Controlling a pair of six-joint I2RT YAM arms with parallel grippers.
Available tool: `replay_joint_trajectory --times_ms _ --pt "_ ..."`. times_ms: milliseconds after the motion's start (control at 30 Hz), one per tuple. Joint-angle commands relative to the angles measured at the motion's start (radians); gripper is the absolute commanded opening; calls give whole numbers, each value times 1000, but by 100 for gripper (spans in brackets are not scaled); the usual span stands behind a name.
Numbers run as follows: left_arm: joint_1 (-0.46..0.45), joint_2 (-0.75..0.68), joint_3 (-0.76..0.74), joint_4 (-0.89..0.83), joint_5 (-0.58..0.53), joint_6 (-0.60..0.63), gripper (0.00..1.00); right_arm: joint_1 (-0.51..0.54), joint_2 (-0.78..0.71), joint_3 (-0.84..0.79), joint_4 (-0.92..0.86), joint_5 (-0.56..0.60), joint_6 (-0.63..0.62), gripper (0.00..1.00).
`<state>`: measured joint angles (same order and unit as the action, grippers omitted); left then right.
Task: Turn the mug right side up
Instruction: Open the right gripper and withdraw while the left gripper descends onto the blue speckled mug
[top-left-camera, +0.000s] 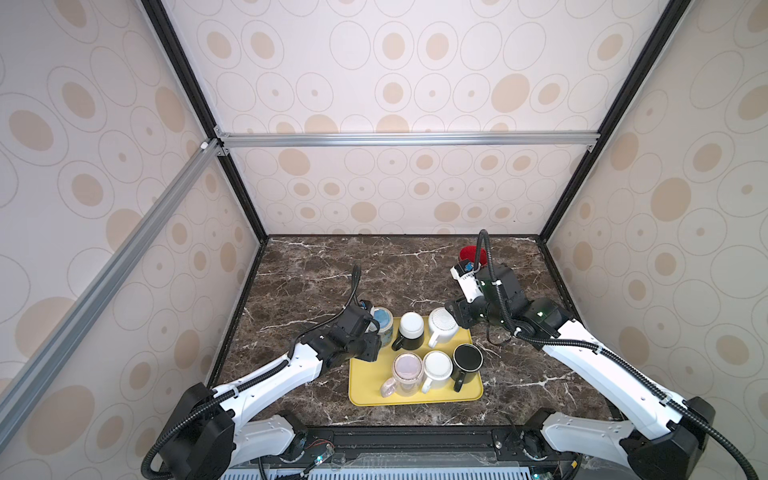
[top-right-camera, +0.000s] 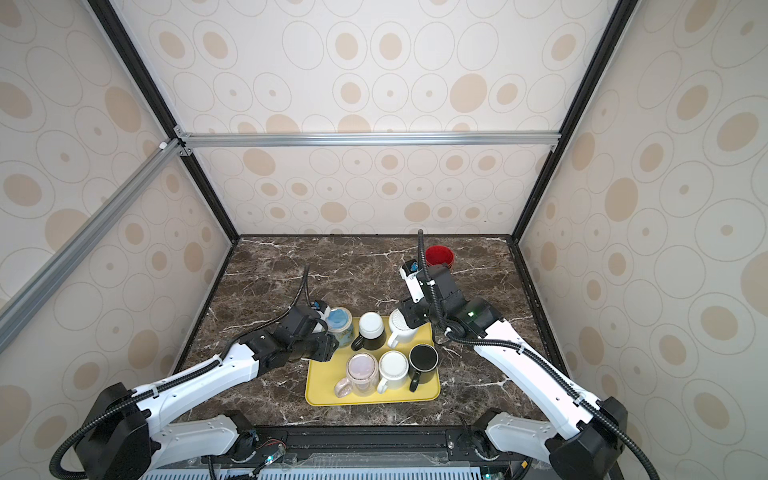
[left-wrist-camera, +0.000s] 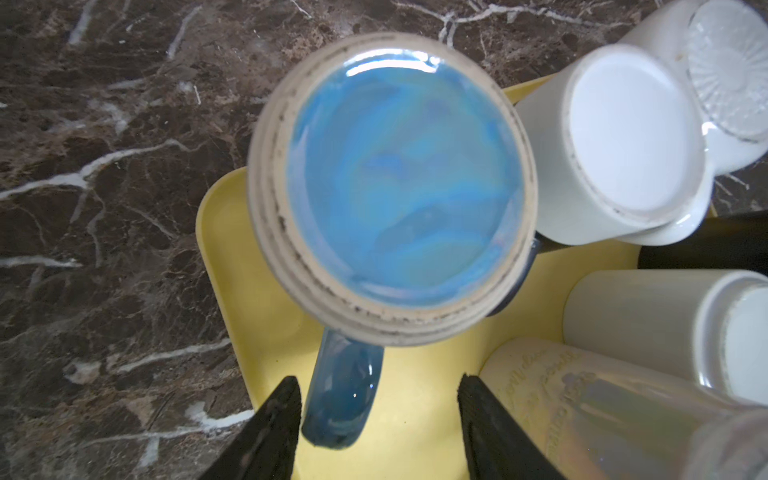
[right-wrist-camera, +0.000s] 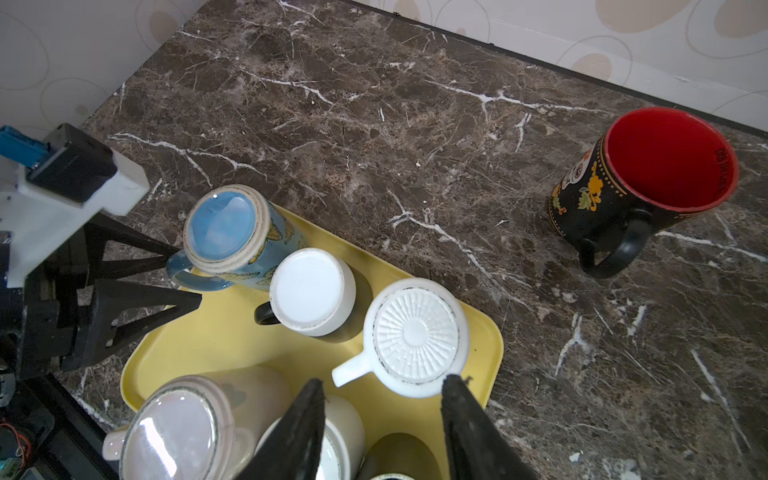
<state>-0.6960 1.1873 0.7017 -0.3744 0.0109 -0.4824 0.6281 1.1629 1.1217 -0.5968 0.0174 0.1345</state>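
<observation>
Six mugs (top-left-camera: 410, 328) in two rows on the tray (top-left-camera: 365, 392), lone mug (top-left-camera: 468, 251) behind it, rightward.

Stretches the left arm (top-left-camera: 270, 374) forward and inward from the near left corner, wrist bent downward. Holds the left claw (left-wrist-camera: 378, 379) pointing down, jaws parted, with a clear gap between the black fingers (left-wrist-camera: 266, 432). Angles the right arm (top-left-camera: 582, 345) in from the near right corner, wrist tipped down and toward the middle. Keeps the right claw (right-wrist-camera: 385, 378) high, its jaws also standing apart.
</observation>
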Motion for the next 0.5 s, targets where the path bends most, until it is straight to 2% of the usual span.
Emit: replay_joint_trajectory --times_ms 0,200,467 --pt "-8 8 14 8 -60 -5 61 2 -7 -10 18 -8 16 48" --pt "-9 97 55 5 -66 25 60 3 -1 -11 23 -12 33 46" --pt "-9 145 74 12 -90 38 59 4 -1 -29 43 -14 39 45"
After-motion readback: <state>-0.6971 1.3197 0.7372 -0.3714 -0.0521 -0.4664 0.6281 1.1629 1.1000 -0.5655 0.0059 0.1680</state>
